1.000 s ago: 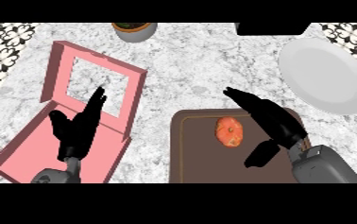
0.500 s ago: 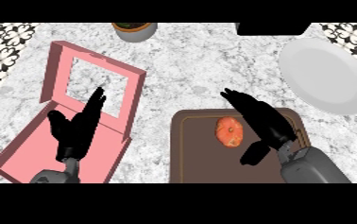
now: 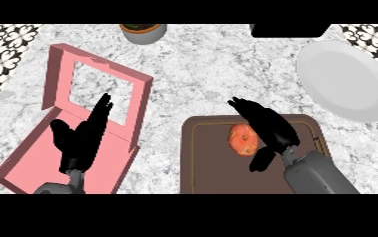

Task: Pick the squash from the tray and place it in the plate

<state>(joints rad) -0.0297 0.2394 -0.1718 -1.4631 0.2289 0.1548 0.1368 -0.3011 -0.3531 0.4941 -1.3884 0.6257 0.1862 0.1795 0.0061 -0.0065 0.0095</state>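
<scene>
An orange squash [image 3: 241, 138] lies on the dark brown tray [image 3: 210, 166] at the lower middle of the counter. My right hand [image 3: 266, 126] hovers over the tray just right of the squash, fingers stretched out toward the upper left and thumb hanging down below it; its fingers are open and partly cover the squash's right side. The white plate [image 3: 341, 78] sits at the right edge, beyond the tray. My left hand [image 3: 83, 136] rests open over the pink box, fingers pointing up.
An open pink box [image 3: 103, 88] with a window in its lid lies at the left. A grey pot [image 3: 142, 32] stands at the back edge. A dark object [image 3: 289, 30] sits at the back right.
My right hand has moved left across the tray and now reaches beside and over the squash. The squash and the left hand have stayed put.
</scene>
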